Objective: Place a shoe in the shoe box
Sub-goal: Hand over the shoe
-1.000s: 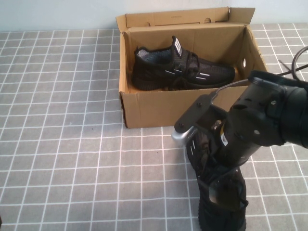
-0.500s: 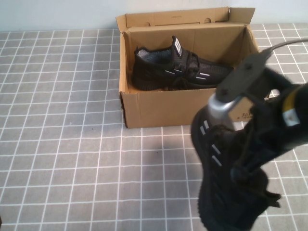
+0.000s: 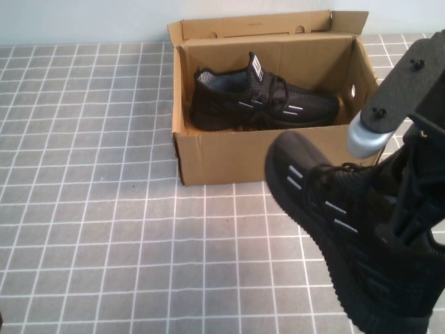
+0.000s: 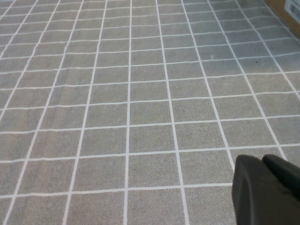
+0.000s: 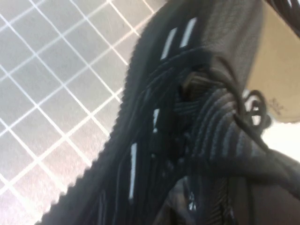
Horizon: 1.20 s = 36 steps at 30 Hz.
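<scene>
Brown corrugated cardboard makes up the shoe box point(image 3: 208, 156) at the far middle of the grey tiled table point(image 3: 90, 209), its flaps folded open, and from above we see a matching twin sneaker point(image 3: 268, 101) already sitting on its sole inside, white tongue tag up and toe toward the robot's right. Nearer to us, on the right, the shoe point(image 3: 348, 229) is off the table surface, in front of the box's right near corner, tilted with its rounded toe toward the box and its heel low at the near edge of the high view; short white stripes show along its side. We see the right gripper point(image 3: 407, 209) at the shoe's laced opening, its fingers clamped on the shoe around the collar, with the arm's dark body and a silver cylinder above it. In the right wrist view the shoe point(image 5: 187, 117) fills most of the frame, its laces and knit upper close to the lens, with a strip of cardboard behind. The left gripper point(image 4: 265, 190) shows only in its own wrist view as a dark tip over bare tiles, a corner of the box far off; its fingers are together, holding nothing.
</scene>
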Each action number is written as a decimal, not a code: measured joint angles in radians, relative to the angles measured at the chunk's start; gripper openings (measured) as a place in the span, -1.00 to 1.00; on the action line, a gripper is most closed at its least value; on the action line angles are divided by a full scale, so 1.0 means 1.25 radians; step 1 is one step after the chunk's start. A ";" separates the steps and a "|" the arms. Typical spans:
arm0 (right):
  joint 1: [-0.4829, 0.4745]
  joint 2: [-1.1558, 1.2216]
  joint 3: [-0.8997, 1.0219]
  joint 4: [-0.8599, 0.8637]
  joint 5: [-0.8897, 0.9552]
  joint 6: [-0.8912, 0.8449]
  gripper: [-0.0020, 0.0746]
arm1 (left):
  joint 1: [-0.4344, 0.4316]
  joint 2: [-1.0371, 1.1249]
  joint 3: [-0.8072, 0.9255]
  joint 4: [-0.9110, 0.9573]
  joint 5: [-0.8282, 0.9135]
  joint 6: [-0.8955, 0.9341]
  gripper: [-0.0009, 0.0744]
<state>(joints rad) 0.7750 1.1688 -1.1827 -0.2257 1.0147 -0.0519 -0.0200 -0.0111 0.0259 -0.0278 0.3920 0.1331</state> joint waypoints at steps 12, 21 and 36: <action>0.000 0.000 0.000 0.029 -0.045 -0.030 -0.95 | -0.040 0.000 0.000 0.003 0.000 -0.002 -0.98; 0.000 0.000 0.000 0.067 -0.048 -0.044 -0.95 | -0.040 0.000 0.000 0.022 -0.017 -0.003 -0.98; 0.000 0.000 0.000 0.094 -0.088 -0.047 -0.95 | -0.040 0.000 0.000 -0.247 -0.457 -0.124 -0.98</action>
<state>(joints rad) 0.7750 1.1688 -1.1827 -0.1087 0.9045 -0.1112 -0.0702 -0.0111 0.0259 -0.3369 -0.1795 -0.0218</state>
